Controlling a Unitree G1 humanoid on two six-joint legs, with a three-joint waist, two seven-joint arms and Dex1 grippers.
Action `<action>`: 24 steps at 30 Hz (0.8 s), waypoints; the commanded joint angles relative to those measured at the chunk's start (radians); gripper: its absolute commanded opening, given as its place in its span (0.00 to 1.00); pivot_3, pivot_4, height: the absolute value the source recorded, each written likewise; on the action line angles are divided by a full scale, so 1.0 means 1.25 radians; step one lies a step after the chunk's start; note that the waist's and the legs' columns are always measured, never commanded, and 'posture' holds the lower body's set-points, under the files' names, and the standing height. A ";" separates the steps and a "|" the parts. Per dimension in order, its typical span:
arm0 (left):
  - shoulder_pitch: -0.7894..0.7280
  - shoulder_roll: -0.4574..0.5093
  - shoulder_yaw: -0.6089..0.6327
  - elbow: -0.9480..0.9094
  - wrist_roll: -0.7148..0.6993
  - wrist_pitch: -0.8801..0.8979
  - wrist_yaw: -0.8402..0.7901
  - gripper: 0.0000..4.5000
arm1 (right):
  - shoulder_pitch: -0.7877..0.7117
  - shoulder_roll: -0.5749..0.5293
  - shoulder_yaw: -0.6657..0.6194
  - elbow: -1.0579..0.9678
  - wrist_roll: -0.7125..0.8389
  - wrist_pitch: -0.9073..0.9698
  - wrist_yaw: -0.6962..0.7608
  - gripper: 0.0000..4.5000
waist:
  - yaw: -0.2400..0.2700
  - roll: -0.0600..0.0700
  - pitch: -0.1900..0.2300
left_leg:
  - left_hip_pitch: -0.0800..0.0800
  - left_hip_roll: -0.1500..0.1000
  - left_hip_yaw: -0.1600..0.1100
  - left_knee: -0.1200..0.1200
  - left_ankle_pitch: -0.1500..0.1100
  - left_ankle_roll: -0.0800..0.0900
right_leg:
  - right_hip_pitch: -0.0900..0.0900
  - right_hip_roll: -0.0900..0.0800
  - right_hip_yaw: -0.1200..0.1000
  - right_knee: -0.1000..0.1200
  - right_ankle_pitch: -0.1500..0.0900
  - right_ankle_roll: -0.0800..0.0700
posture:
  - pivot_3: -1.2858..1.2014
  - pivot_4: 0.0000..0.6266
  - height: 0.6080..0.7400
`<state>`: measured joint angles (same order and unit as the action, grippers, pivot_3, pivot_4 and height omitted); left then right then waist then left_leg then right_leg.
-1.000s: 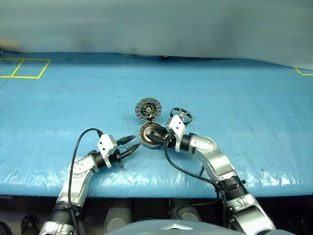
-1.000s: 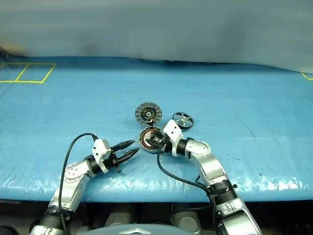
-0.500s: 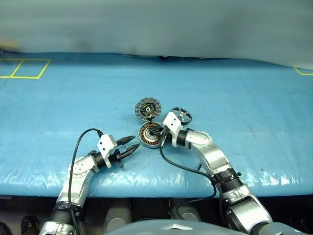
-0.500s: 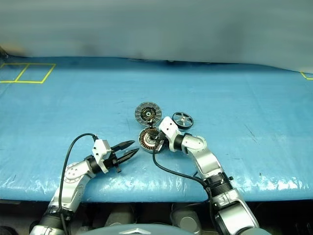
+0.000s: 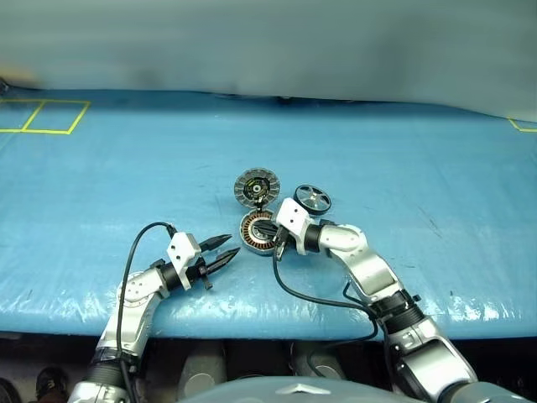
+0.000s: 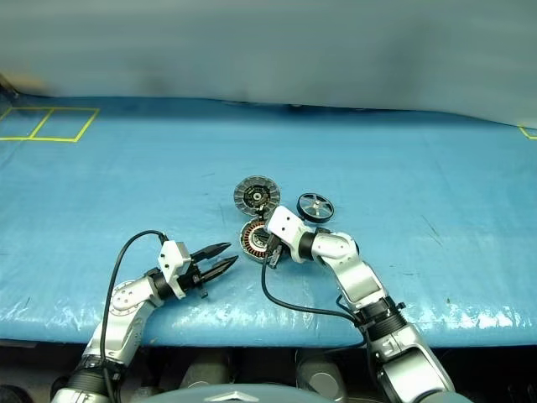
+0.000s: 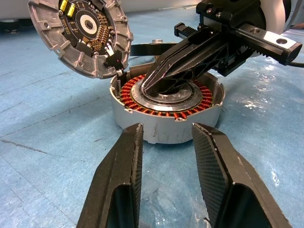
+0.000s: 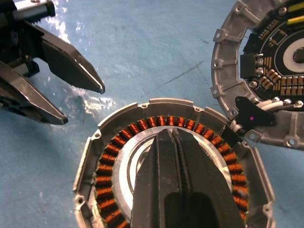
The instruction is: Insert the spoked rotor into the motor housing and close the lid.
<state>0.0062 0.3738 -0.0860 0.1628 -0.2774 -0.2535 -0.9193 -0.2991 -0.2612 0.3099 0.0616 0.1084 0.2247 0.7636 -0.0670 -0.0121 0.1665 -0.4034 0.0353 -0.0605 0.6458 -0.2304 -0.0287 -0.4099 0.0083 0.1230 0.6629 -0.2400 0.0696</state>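
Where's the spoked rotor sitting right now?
In the left eye view the spoked rotor lies on the blue table, right of the lid and just beyond the right gripper.

The table (image 5: 101, 168) is blue with yellow line markings (image 5: 42, 116). The housing (image 7: 166, 114) is grey metal ringed with copper-orange windings. The lid (image 7: 80, 35) is grey with a dark, yellow-dotted centre. The rotor (image 5: 312, 199) is silver-spoked and dark-rimmed.

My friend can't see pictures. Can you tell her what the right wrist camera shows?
The right claw, shut, pokes into the middle of the motor housing, a metal ring lined with orange coils on a blue table. Its lid stands open beside it, and the left claw waits nearby, open.
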 commanded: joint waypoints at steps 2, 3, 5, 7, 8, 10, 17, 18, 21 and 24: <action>-0.006 -0.006 0.001 -0.004 -0.010 -0.005 -0.009 0.38 | 0.013 -0.004 -0.075 -0.101 0.073 0.017 -0.009 0.01 | -0.001 0.000 0.000 | -0.001 0.000 0.000 0.000 0.000 0.000 | -0.001 0.000 0.000 0.000 0.001 0.001 | 0.52 0.24 1.00; -0.008 -0.007 0.001 -0.003 -0.010 -0.005 -0.010 0.38 | 0.018 -0.011 -0.087 -0.117 0.080 0.022 -0.012 0.01 | -0.001 0.000 0.000 | -0.002 0.000 0.000 0.001 0.000 0.000 | -0.002 0.000 0.000 0.000 0.001 0.001 | 0.52 0.24 1.00; -0.012 -0.008 0.002 -0.001 -0.011 -0.008 -0.012 0.38 | 0.027 -0.024 -0.114 -0.149 0.096 0.034 -0.020 0.01 | -0.001 0.000 0.000 | -0.002 0.000 0.000 0.001 0.000 0.000 | -0.002 0.000 0.000 0.000 0.001 0.001 | 0.52 0.24 1.00; -0.014 -0.010 0.003 0.001 -0.012 -0.010 -0.015 0.38 | 0.035 -0.048 -0.147 -0.175 0.097 0.042 -0.035 0.01 | 0.000 0.000 0.000 | -0.002 0.000 0.000 0.001 0.000 0.000 | -0.002 0.000 0.000 0.000 0.001 0.001 | 0.52 0.24 1.00; -0.015 -0.011 0.003 0.002 -0.013 -0.010 -0.017 0.38 | 0.037 -0.068 -0.164 -0.175 0.084 0.044 -0.050 0.01 | 0.000 0.000 0.000 | -0.002 0.000 0.000 0.000 0.000 0.000 | -0.002 0.000 0.000 0.000 0.001 0.001 | 0.52 0.24 1.00; -0.019 -0.015 0.003 0.006 -0.014 -0.012 -0.020 0.38 | 0.032 -0.106 -0.196 -0.150 0.050 0.049 -0.089 0.01 | 0.001 0.000 0.000 | -0.002 0.000 0.000 0.001 0.000 0.000 | -0.002 0.000 0.000 0.000 0.001 0.001 | 0.52 0.24 1.00; -0.026 -0.020 0.004 0.016 -0.011 -0.021 -0.020 0.38 | -0.005 -0.155 -0.247 -0.054 -0.003 0.067 -0.179 0.11 | -0.003 0.000 0.000 | -0.002 0.000 0.000 0.000 0.000 0.000 | -0.002 0.000 0.000 -0.001 0.001 0.001 | 0.52 0.24 1.00; -0.026 -0.021 0.004 0.016 -0.010 -0.022 -0.020 0.38 | -0.008 -0.156 -0.248 -0.044 -0.002 0.069 -0.179 0.11 | -0.003 0.000 0.000 | -0.002 0.000 0.000 0.000 0.000 0.000 | -0.002 0.000 0.000 0.000 0.001 0.001 | 0.52 0.24 1.00; -0.020 -0.021 0.004 0.014 -0.007 -0.026 -0.015 0.38 | -0.009 -0.156 -0.238 -0.021 0.009 0.082 -0.156 0.11 | -0.002 0.000 0.000 | -0.002 0.000 0.000 0.000 0.000 0.000 | -0.002 0.000 0.000 -0.001 0.001 0.002 | 0.52 0.24 1.00; -0.013 -0.018 0.006 0.012 -0.004 -0.029 -0.010 0.38 | -0.005 -0.157 -0.226 -0.009 0.005 0.085 -0.141 0.11 | -0.001 0.000 0.000 | -0.003 0.000 0.000 0.000 0.000 0.000 | -0.002 0.000 0.000 -0.001 0.001 0.002 | 0.52 0.24 1.00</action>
<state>-0.0164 0.3532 -0.0865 0.1926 -0.2844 -0.2702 -0.9366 -0.2976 -0.4525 0.0342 0.0649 0.1058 0.3353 0.5793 -0.0682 -0.0115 0.1671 -0.4073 0.0350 -0.0606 0.6463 -0.2305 -0.0286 -0.4128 0.0083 0.1231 0.6612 -0.2384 0.0722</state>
